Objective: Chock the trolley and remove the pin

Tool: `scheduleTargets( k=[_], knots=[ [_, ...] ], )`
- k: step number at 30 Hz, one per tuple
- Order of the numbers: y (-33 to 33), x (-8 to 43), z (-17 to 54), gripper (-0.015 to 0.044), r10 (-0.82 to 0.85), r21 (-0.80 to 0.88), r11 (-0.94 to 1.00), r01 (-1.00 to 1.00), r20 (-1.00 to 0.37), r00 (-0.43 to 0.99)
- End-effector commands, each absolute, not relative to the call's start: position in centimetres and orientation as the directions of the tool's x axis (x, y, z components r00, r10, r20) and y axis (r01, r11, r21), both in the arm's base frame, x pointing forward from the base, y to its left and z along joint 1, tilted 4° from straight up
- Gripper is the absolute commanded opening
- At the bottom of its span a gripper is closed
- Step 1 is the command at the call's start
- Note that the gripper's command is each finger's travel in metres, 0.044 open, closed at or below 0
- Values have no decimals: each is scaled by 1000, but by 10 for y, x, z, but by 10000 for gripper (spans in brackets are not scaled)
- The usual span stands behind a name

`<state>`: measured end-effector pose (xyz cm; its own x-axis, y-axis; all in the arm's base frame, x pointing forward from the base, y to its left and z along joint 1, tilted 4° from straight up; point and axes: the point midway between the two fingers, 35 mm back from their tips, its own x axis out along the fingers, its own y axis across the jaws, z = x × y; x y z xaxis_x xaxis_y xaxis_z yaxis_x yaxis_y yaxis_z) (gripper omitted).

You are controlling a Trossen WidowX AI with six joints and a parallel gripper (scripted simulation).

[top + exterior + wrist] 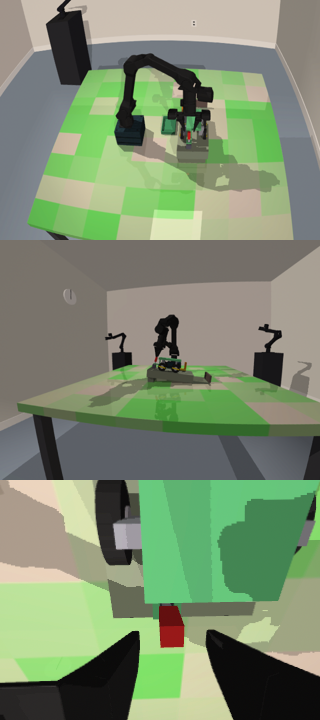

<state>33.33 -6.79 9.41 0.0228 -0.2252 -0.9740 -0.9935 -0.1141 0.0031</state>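
The trolley (193,123) (170,360) (200,540) has a green deck and black wheels and stands on the grey ramp (192,153) (180,376). The red-headed stop pin (188,136) (155,359) (171,626) stands upright at its uphill end. My gripper (190,128) (156,355) (172,637) points down over the pin. Its fingers stand open, one on each side of the red head, with a gap on both sides. The chock's orange handle (184,367) shows by the trolley's downhill wheels; in the top view my arm hides most of the chock. The green tray (169,125) lies left of the ramp.
The arm's dark base block (129,131) stands left of the tray. A brown block (208,377) stands at the ramp's foot. A black pedestal (68,46) stands off the table's back left corner, and others (267,366) (121,360) stand behind the table.
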Motion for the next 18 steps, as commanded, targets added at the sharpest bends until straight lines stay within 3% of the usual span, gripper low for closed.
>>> scheduleTargets(
  k=[1,18],
  knots=[
    [-69,333,91,190,-230,8,-117,-993,-973,19],
    [-74,335,67,190,-230,8,-117,-993,-973,19]
  ],
)
